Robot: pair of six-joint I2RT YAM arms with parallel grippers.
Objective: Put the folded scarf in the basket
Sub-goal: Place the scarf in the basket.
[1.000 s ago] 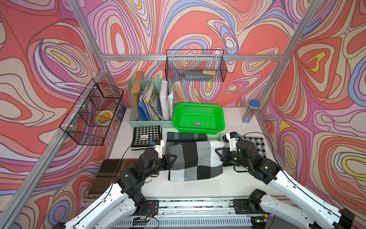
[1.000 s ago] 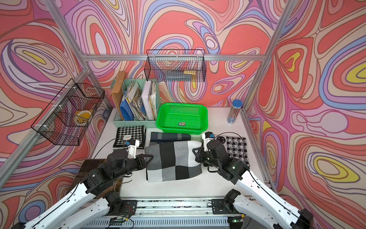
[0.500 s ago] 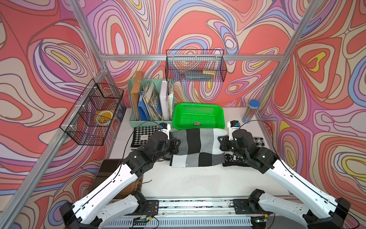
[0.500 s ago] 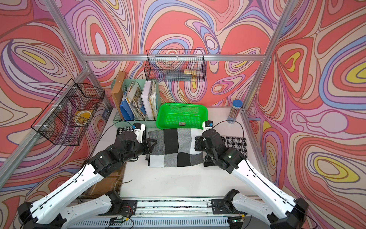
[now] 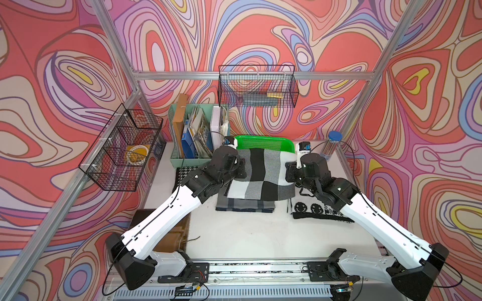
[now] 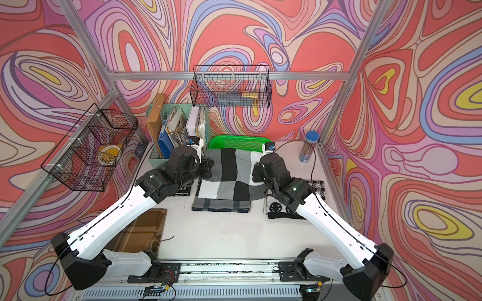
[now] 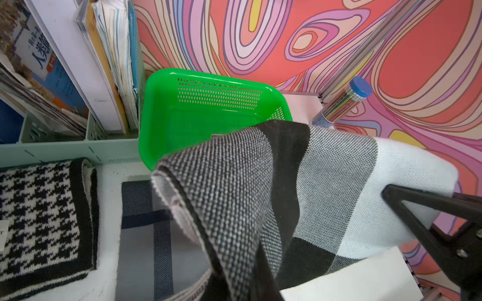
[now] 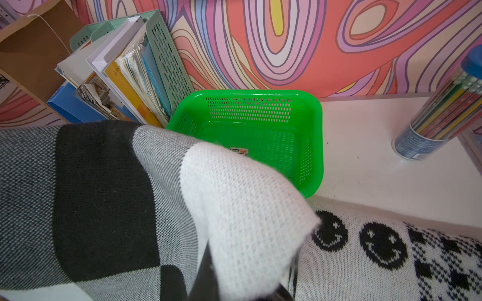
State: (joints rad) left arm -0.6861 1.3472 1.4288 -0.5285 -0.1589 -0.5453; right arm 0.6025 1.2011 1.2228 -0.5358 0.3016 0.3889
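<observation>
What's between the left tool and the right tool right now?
The checked scarf, stretched from the left tool to the right tool, each shut on one end; both top views show it.

A houndstooth scarf (image 7: 39, 208) lies beside the mint file organizer (image 7: 65, 151), a pencil tube (image 8: 438, 112) near a smiley scarf (image 8: 352, 273).

A book cover (image 7: 39, 52) in the mint-green file organizer (image 7: 65, 151), at the back edge of the tabletop (image 8: 365, 156), bears large Chinese characters beginning 人类; the rest cannot be made out. The small label (image 8: 238, 151) inside the green basket (image 8: 317, 135) and the print on the pencil tube (image 8: 417, 147) are too small to read.
</observation>
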